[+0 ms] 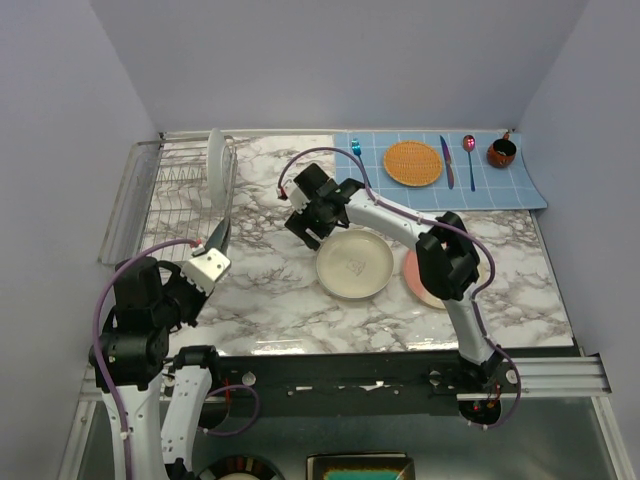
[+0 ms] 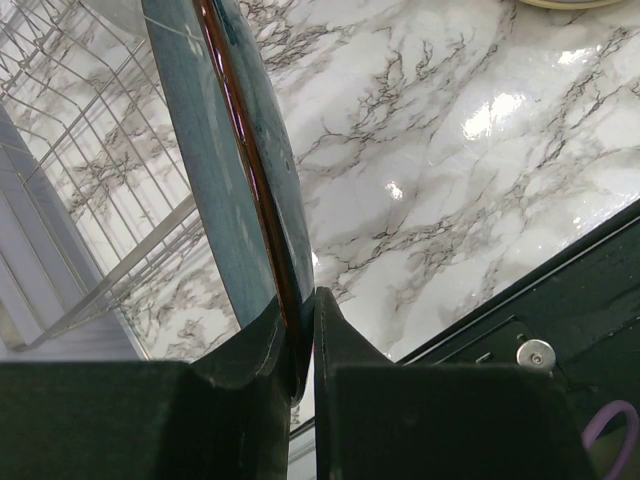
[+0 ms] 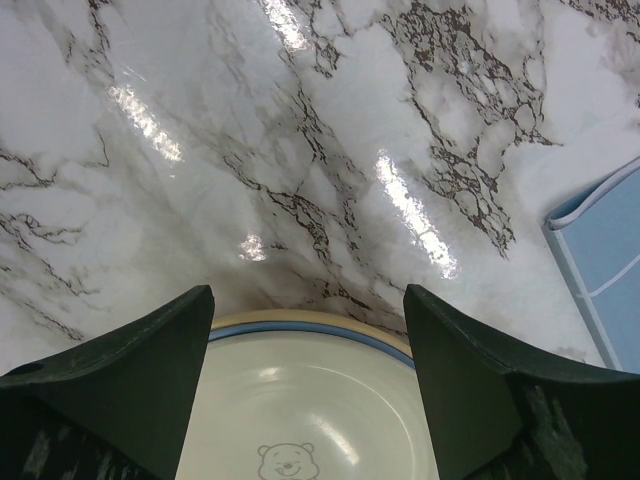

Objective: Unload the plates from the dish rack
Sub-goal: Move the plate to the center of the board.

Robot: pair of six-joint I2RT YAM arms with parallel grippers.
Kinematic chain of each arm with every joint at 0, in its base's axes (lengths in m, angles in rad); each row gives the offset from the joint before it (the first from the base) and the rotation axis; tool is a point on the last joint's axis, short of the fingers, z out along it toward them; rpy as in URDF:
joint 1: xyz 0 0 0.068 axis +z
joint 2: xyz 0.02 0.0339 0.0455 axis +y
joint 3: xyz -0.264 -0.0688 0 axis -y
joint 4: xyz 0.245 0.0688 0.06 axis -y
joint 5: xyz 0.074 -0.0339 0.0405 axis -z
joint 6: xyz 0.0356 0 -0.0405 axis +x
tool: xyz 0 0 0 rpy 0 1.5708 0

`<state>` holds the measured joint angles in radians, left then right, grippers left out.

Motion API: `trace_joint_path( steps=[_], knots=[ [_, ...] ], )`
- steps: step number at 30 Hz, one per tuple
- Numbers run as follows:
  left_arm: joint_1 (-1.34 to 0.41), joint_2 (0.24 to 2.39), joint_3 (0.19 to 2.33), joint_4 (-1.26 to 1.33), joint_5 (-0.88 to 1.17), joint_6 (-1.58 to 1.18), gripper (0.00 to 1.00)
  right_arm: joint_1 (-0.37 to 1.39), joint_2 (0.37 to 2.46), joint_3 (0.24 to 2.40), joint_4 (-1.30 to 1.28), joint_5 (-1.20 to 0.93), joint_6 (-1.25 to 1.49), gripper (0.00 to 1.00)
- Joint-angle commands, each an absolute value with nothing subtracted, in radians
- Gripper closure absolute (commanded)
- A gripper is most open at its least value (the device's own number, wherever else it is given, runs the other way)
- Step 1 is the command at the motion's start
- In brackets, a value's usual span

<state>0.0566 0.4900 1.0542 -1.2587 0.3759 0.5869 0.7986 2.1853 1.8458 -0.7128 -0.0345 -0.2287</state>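
The pink plate (image 1: 418,283) lies on the table (image 1: 270,290) mostly hidden under the right forearm, with only a sliver of it showing; the teal plate (image 1: 226,228) (image 2: 235,150) appears edge-on from above, its pattern hard to make out, and its top is cut off in the left wrist view; whether its lower edge touches the dish rack (image 1: 170,200) (image 2: 90,150) cannot be told; the cream plate (image 1: 354,263) (image 3: 310,400) is cut by the bottom edge of the right wrist view, a small bear drawn inside it

Four plates: one white plate (image 1: 215,165) upright in the rack, the teal one at the rack's near right corner, the cream and pink ones flat on the table; one rack; on the blue mat (image 1: 520,185) (image 3: 610,260) sit one orange woven disc (image 1: 412,163), one blue fork, one knife (image 1: 447,162), one spoon (image 1: 470,160) and one brown cup (image 1: 501,152)

The left gripper (image 1: 218,246) (image 2: 297,310) has its fingers (image 2: 345,345) clamped on the teal plate's red rim; the right gripper (image 1: 312,230) (image 3: 308,295) hangs over the cream plate's rim, fingers (image 3: 130,380) spread wide and holding nothing
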Motion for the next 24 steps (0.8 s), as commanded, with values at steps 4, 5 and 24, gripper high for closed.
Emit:
trace_joint_path(
  steps=[4,5,24],
  knots=[
    [0.057,0.462,1.054,-1.12,0.429,0.6,1.0,0.813,2.241,1.858,-0.713,-0.048,-0.239,0.15],
    [0.057,0.462,1.048,-1.12,0.433,0.6,1.0,0.811,2.244,1.859,-0.712,-0.051,-0.239,0.15],
    [0.055,0.462,1.075,-1.137,0.456,0.606,1.0,0.83,2.191,1.738,-0.715,-0.02,-0.259,0.15]
  ],
)
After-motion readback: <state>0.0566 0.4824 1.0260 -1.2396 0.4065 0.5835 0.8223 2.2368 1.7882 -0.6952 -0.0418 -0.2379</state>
